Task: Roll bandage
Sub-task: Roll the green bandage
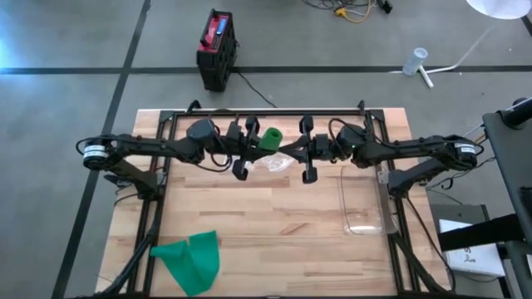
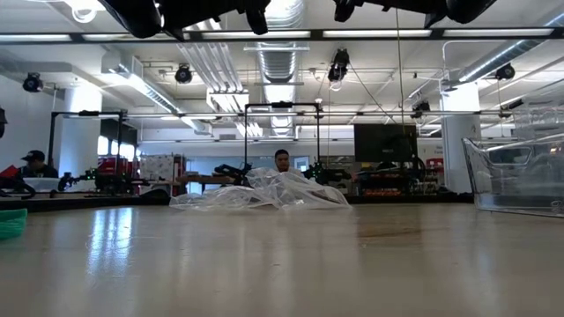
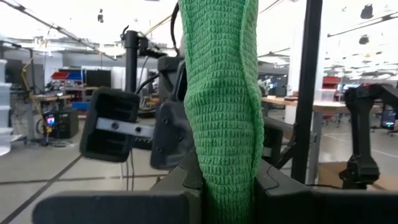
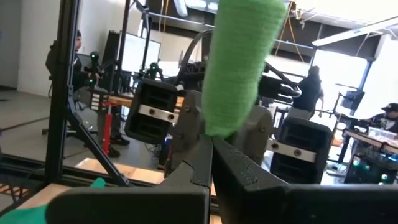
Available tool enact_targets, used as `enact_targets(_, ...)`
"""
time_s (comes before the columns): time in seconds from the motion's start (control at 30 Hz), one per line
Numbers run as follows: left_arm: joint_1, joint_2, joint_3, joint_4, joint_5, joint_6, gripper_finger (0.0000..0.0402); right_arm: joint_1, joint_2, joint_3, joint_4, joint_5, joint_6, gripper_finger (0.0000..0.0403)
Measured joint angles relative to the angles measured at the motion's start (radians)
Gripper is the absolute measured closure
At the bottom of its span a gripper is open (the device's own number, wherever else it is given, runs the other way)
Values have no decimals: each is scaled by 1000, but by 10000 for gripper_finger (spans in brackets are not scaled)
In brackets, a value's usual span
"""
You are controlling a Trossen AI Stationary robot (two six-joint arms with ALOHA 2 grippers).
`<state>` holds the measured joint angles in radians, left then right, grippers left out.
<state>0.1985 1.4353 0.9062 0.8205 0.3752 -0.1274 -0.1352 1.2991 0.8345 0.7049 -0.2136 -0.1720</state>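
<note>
Looking straight down first: both arms meet over the back middle of the wooden table (image 1: 274,212), and the green bandage roll (image 1: 269,139) sits right between the left gripper (image 1: 252,146) and the right gripper (image 1: 293,151), up off the tabletop. A crumpled clear plastic wrapper (image 1: 273,164) lies just under them. A loose piece of green bandage (image 1: 190,260) is spread flat near the front left edge, well apart from the roll. A clear plastic container (image 1: 363,202) stands on the right side.

From table height, you mostly get the wrapper (image 2: 264,193) in the middle, the container (image 2: 520,176) at the right, and a sliver of green (image 2: 11,223) at the left edge. The arms are only dark shapes along the top.

Left wrist cam: the roll (image 3: 222,99) stands upright, knit texture super visible, with a crease down one side, pinched between the left fingers (image 3: 174,205), so those jaws are narrow and gripping it.

Right wrist cam: the roll (image 4: 239,65) is tilted and smooth-looking, its lower end meeting the right gripper's (image 4: 210,162) tips, whose jaws are closed together. Can't tell if any bandage is caught between them.
</note>
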Motion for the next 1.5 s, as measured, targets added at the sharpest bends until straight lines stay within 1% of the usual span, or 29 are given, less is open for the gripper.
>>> enact_targets(0.17,0,0,0,-27,-30,13,368,0,-2,0,-3,7,4,402)
enact_targets(0.3,0,0,0,-30,-21,14,368,0,-3,0,-18,11,0,403)
enact_targets(0.43,1,-2,0,-33,-14,14,368,0,-4,0,-35,38,-9,403)
enact_targets(0.6,0,-3,0,17,-11,14,368,0,-4,0,-52,43,-11,403)
enact_targets(0.8,0,-3,0,22,-10,14,368,0,18,0,-44,42,-15,403)
enact_targets(1.13,-1,-2,0,18,-20,14,368,2,-3,6,-20,42,-25,403)
enact_targets(1.23,-1,2,0,41,-44,14,368,2,20,18,-6,49,-25,403)
enact_targets(1.4,0,13,-1,89,-48,5,368,2,65,49,2,57,-26,403)
enact_targets(1.5,0,14,-1,94,-45,-14,368,2,74,62,-22,58,-37,403)
